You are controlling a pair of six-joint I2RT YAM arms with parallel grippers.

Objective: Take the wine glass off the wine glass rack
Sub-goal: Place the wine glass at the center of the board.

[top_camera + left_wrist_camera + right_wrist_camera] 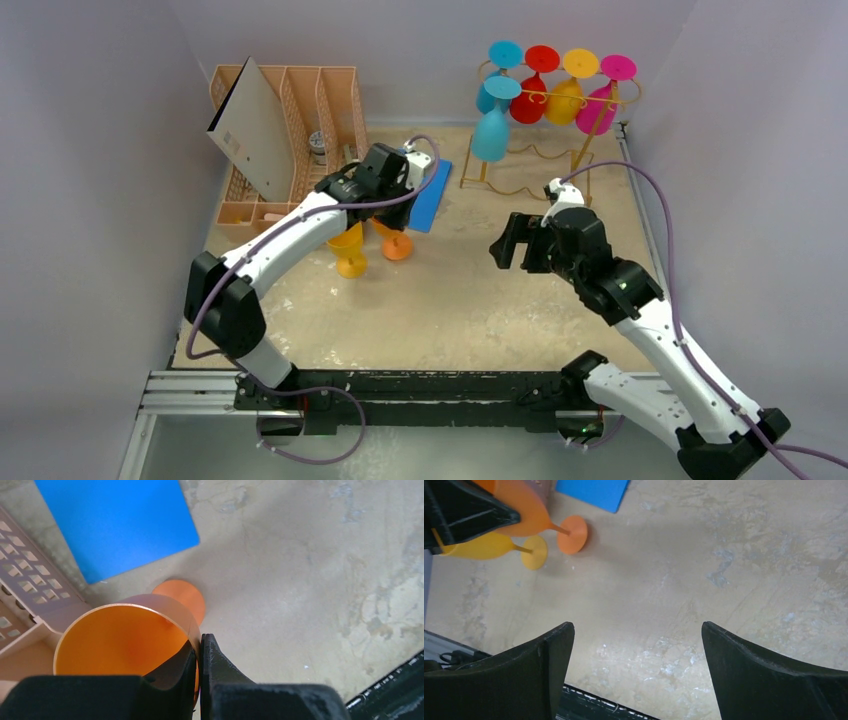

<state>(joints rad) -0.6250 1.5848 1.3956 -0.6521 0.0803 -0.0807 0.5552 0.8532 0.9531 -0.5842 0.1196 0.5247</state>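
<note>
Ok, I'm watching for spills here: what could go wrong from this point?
The left gripper pinches only the rim of the orange wine glass, so it could slip or tip. The yellow wine glass stands right beside it and might get knocked. The hanging glasses sit close together on the wine glass rack; the open right gripper could bump neighbours reaching in.

The sandy, mottled bench point(450, 300) carries a peach-orange file organizer point(330, 95) at its far left, a gold wine glass rack point(586, 148) at far right, a blue sheet point(432, 198) between them, and a yellow wine glass point(347, 250) just beside an orange wine glass point(395, 243).
</note>
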